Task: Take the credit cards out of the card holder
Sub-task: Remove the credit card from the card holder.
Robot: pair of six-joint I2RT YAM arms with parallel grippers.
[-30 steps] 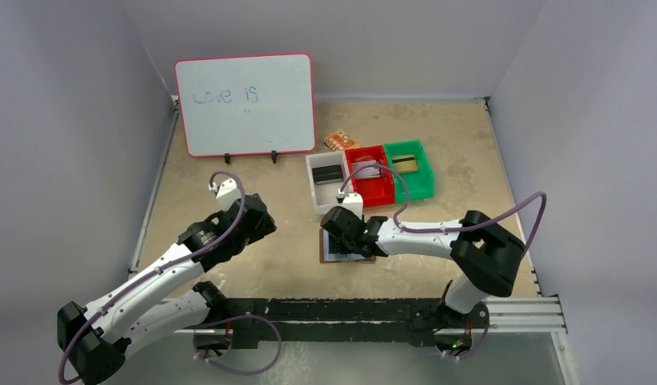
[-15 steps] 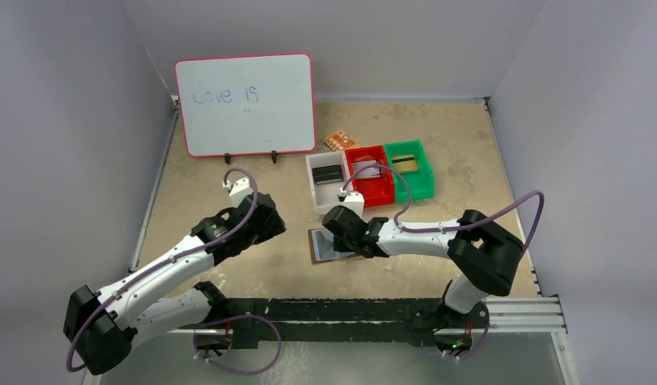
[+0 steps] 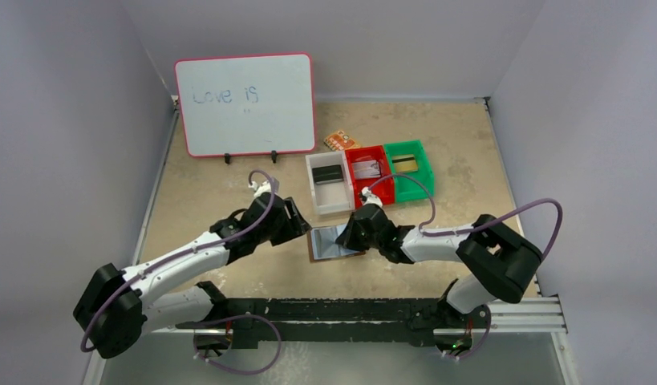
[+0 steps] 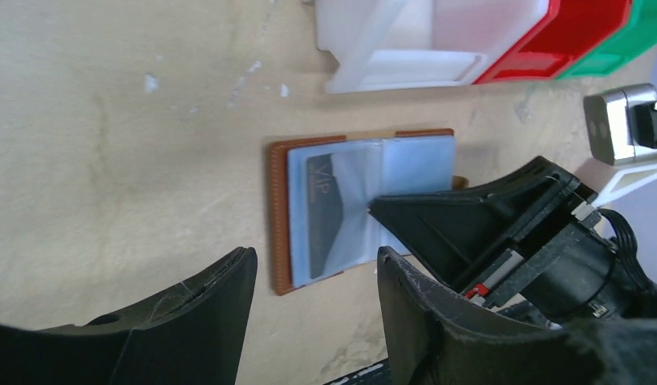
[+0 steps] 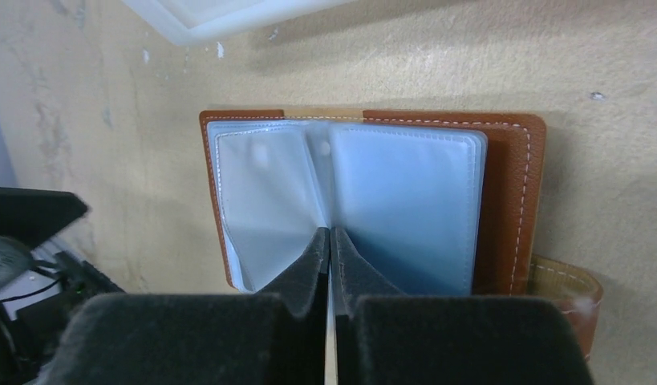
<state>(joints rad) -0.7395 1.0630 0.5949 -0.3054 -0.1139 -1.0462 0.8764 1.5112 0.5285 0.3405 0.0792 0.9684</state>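
step: leafing the pockets | card holder (image 3: 334,242) open on surface (image 3: 437,136), frame centre | right claw (image 5: 330,234) pinched shut on its clear leaf (image 5: 265,184) | left claw (image 4: 315,261) agape, empty | next – left likely draws out dark card (image 4: 323,212)

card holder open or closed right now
Open: the card holder lies spread flat, clear pockets facing up; the right gripper is shut on one of them at the fold.
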